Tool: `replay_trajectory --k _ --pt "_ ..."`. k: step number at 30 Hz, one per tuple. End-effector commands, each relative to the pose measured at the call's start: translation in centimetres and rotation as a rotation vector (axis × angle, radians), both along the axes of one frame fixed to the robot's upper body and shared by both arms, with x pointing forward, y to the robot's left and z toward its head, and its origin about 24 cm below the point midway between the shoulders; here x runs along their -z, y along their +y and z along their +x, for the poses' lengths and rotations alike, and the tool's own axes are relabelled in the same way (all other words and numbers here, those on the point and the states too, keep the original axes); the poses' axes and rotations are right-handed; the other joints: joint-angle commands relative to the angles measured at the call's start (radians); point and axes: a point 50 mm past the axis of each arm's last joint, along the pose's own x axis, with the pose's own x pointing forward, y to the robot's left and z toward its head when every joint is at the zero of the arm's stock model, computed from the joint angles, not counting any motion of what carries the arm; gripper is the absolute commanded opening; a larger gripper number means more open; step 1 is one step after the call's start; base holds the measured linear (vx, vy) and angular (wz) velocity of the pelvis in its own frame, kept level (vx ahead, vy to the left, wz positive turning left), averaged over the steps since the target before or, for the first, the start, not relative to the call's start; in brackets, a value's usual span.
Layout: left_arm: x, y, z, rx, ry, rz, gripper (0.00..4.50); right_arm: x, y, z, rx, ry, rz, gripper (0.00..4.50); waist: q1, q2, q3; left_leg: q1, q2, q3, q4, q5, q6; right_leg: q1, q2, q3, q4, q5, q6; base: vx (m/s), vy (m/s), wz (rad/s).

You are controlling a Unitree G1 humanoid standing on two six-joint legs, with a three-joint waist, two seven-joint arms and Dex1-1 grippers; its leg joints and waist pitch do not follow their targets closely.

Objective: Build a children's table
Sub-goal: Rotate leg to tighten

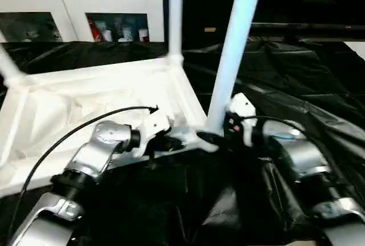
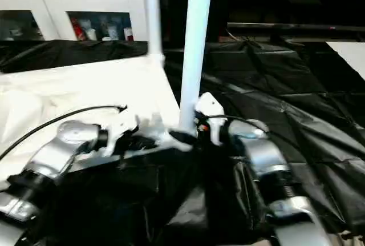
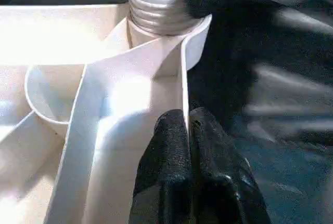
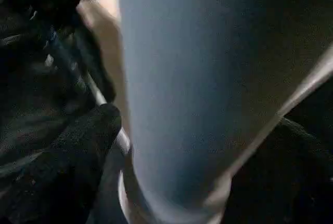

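The tabletop [image 3: 130, 104] rim is pinched between the closed left gripper [image 3: 187, 125] fingers; just beyond, a leg [image 1: 234, 52] is clasped by the right gripper [image 1: 219, 134].

Tabletop w/ legs, on sheet

Tabletop [image 1: 85, 103] lies upside down on sheet [image 1: 296, 80]; legs stand in its corners: near-right leg [image 1: 234, 46], far-right leg [image 1: 175, 12]. Cabinet [image 1: 80, 6] behind tabletop.

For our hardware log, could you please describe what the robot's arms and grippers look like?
Both forearms, the left arm and the right arm, are silver metal with rounded, ribbed housings and dark joints. Each wrist carries a white block. A thin black cable arcs above the left arm. The left gripper has two matte black fingers.
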Motion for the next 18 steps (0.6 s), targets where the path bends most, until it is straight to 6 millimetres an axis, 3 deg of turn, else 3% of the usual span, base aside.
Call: replay_trajectory --k 1,18 --pt "-0.8 -0.5 -0.5 0.087 -0.005 -0.027 0.0 -0.2 0.1 -0.5 -0.068 0.018 -0.014 4.01 0.002 -0.005 -0.061 0.015 0.043 -0.009 -0.075 -0.256 0.032 0.046 -0.066 0.048 -0.073 -0.303 -0.207 0.0 0.0 0.0" --pt "-0.5 -0.2 -0.2 0.048 0.007 -0.019 0.0 0.8 0.6 -1.3 -0.096 0.096 0.005 2.75 0.006 -0.002 -0.064 0.014 0.041 -0.008 -0.072 -0.229 0.027 0.047 -0.067 0.048 -0.071 -0.283 -0.208 0.0 0.0 0.0"
